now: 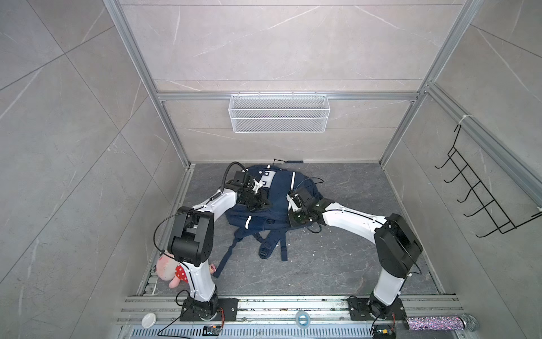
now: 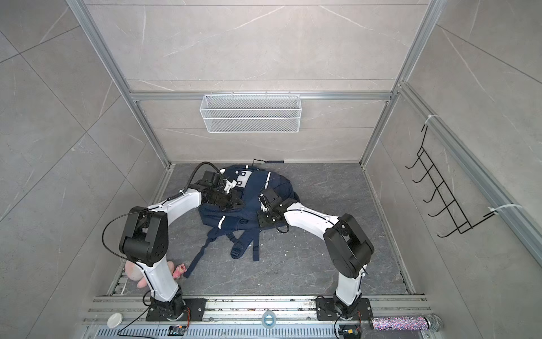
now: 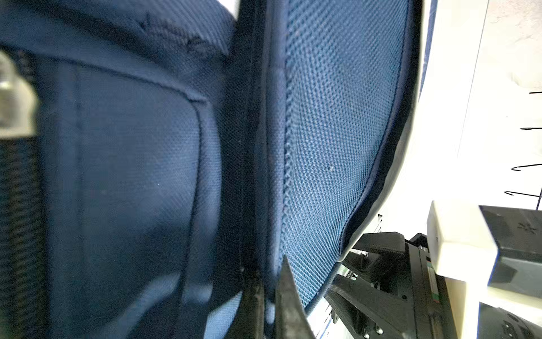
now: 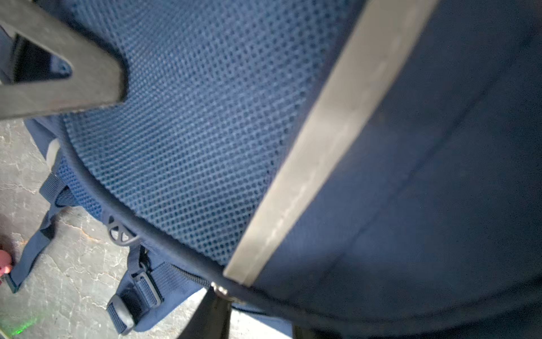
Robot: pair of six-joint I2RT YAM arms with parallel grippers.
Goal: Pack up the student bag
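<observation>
Where it lies slumped on the grey marbled tabletop point(image 1: 346, 258), at the far middle between both arms, the student bag point(image 1: 278, 187) is listed first: navy fabric, white reflective stripes, white patch pocket at its far end, dark straps point(image 1: 268, 245) trailing toward the near edge.

Left gripper point(image 1: 264, 203): set on the bag's left half, jaws closed, pinching a seam fold of the navy fabric; the bag fills its wrist view.

Right gripper point(image 4: 170, 190): set on the bag's right half, jaws apart over the blue mesh panel point(image 4: 190, 132); one fingertip lies just beside a silver zip slider point(image 4: 220, 290) on the bag's rim. No fabric is seen caught between the fingers.

Plush toy point(image 1: 164, 268): near left corner, partly behind the left arm.

Wire basket point(image 1: 278, 113): white, hung on the far wall above the bag.

Hook rack point(image 1: 481, 193): black wire, right wall, well apart from the bag.
</observation>
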